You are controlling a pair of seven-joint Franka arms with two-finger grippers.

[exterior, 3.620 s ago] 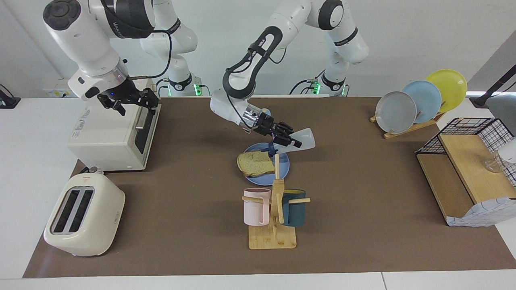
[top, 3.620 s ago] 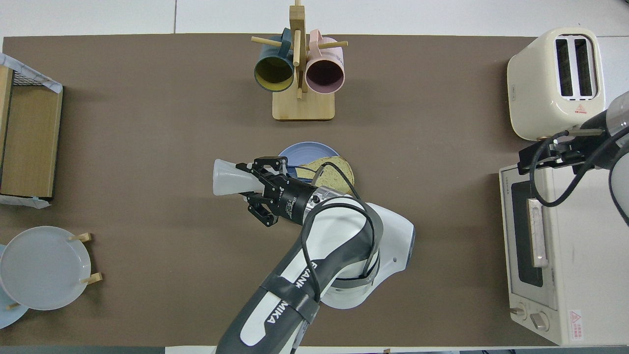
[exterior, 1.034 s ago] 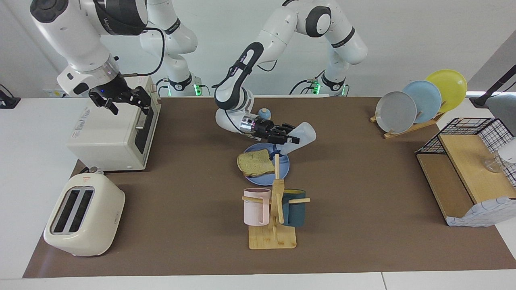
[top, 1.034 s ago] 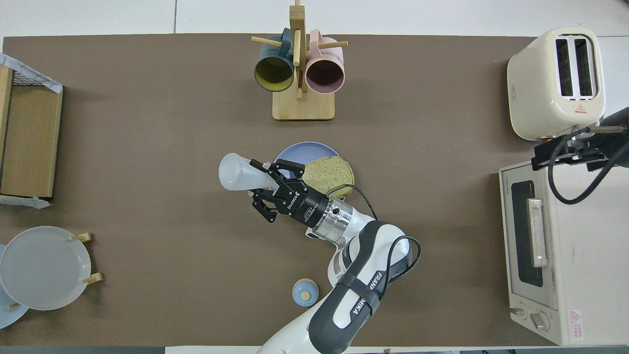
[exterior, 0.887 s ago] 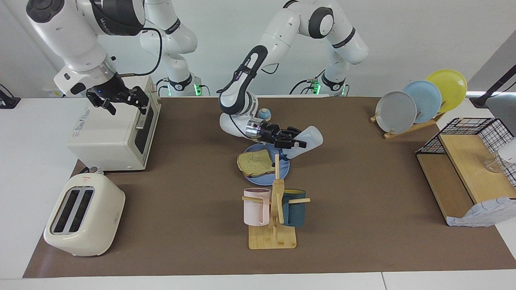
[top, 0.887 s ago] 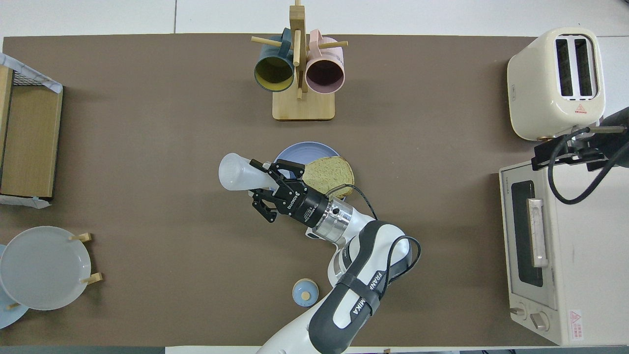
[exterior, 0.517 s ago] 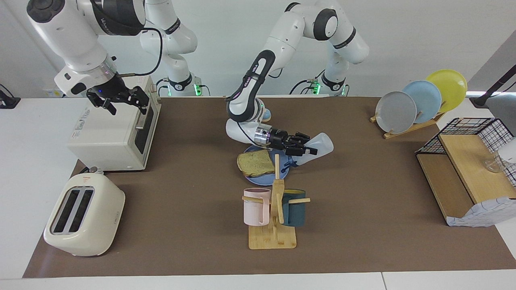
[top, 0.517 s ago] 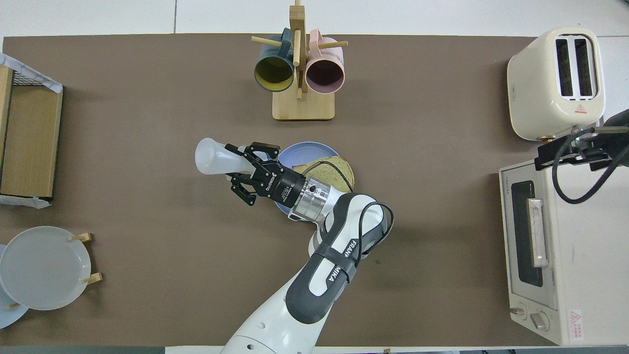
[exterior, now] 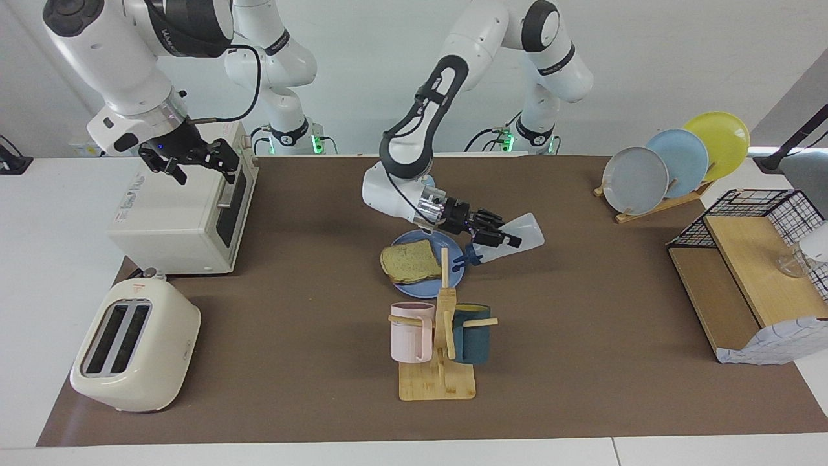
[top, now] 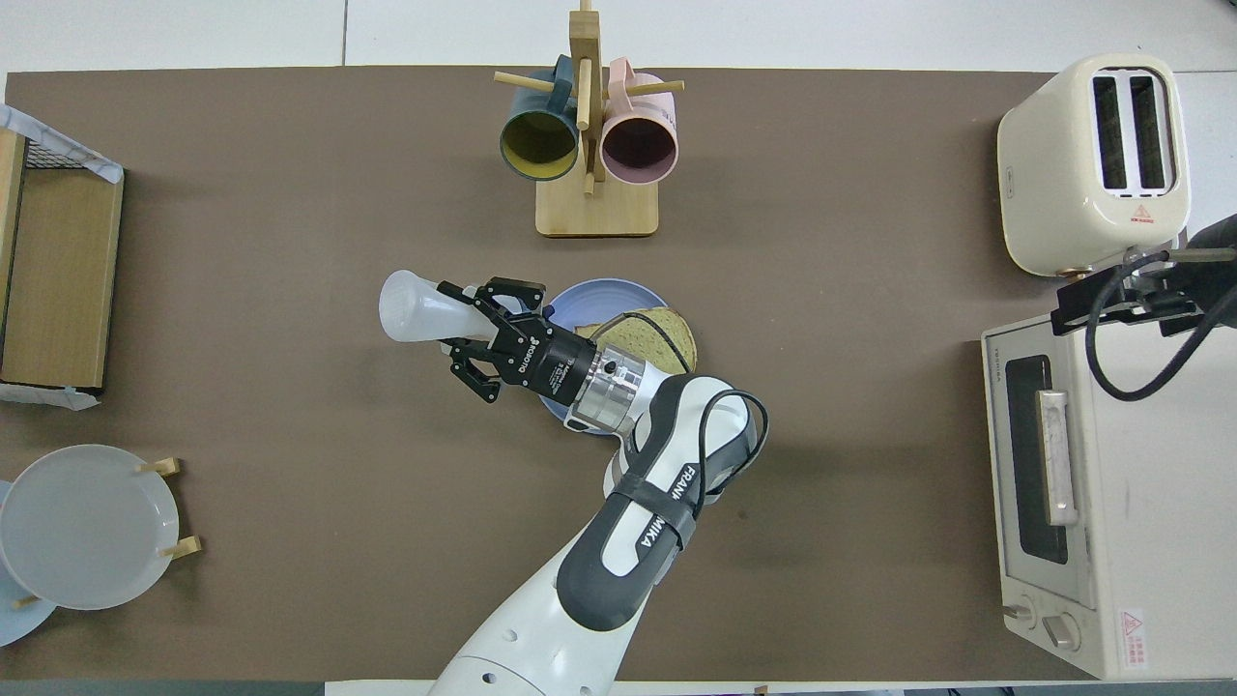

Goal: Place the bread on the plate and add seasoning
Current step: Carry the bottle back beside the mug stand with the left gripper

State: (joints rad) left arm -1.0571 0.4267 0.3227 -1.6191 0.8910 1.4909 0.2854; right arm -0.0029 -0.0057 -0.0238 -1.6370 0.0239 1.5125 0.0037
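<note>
On the brown table mat the right arm waits up over the toaster oven, its right gripper spread open with nothing in it. The plate lies mid-table, just nearer the robots than the mug rack, with the bread lying flat on it. The left gripper is clenched around the seasoning bottle, which hangs tilted, cap down, over the plate's edge toward the left arm's end of the table.

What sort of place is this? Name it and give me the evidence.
Probably a robotics lab staged as a kitchen counter: a toaster, a toaster oven and a mug rack sit on a brown mat with racked plates, all tended by two robot arms against bare white walls.
</note>
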